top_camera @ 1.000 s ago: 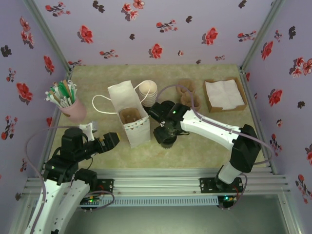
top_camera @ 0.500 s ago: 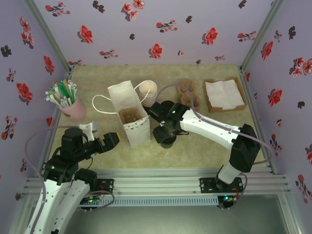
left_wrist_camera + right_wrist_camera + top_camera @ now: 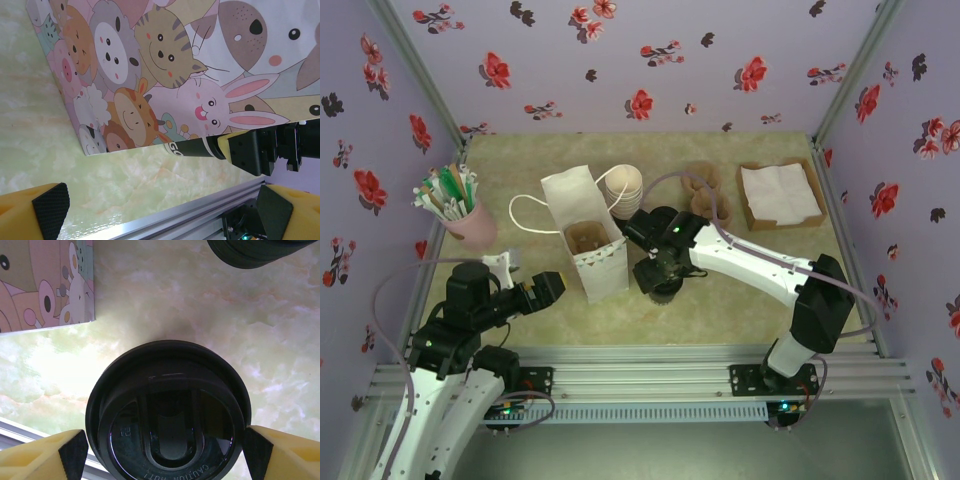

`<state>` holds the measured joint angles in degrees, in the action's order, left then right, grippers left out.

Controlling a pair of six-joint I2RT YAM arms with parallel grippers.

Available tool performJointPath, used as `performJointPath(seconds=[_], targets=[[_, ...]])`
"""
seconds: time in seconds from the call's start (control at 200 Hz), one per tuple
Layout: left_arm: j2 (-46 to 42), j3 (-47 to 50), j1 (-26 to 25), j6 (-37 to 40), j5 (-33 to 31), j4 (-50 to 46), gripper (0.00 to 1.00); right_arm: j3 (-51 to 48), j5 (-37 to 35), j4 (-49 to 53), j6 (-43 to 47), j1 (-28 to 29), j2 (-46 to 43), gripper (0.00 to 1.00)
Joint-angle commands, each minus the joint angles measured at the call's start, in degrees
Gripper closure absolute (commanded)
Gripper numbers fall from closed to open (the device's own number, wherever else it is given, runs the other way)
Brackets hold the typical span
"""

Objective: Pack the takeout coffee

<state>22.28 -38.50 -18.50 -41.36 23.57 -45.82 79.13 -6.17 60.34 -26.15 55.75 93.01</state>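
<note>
Right gripper (image 3: 164, 456) sits over the takeout coffee (image 3: 167, 400) mid-table, just right of the paper bag (image 3: 582, 232), pads hugging the lid so tight I can't tell if they're pinching, cup body showing below; left gripper (image 3: 162, 210) gapes wide.

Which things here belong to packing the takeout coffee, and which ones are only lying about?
For the job: takeout coffee, paper bag.

Lying about: cup stack, lid stack, pink cup of straws, napkin box, brown cardboard pieces.
</note>
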Motion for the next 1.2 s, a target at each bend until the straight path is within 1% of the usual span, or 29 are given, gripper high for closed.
performJointPath(seconds=[0.0, 0.285, 0.48, 0.595, 0.83, 1.195], targets=[[0.04, 0.31, -0.32, 1.70, 0.77, 0.91, 0.01, 0.76, -0.27, 1.16, -1.44, -0.07, -0.33, 0.17], [0.04, 0.27, -0.34, 1.68, 0.73, 0.91, 0.01, 1.00, -0.95, 1.32, -2.02, -0.07, -1.82, 0.17], [0.06, 0.27, -0.37, 1.68, 0.81, 0.88, 0.01, 0.93, -1.40, 1.01, -2.48, -0.02, -2.36, 0.14], [0.06, 0.27, -0.33, 1.67, 0.85, 0.96, 0.01, 0.42, -1.19, 0.53, -2.50, -0.09, -2.09, 0.14], [0.05, 0.27, -0.36, 1.72, 0.86, 0.91, 0.01, -0.36, -0.72, -0.48, -2.67, -0.08, -0.48, 0.19], [0.04, 0.18, -0.32, 1.79, 0.83, 0.90, 0.01, -0.69, -1.23, -1.04, -2.59, -0.19, 1.36, 0.20]])
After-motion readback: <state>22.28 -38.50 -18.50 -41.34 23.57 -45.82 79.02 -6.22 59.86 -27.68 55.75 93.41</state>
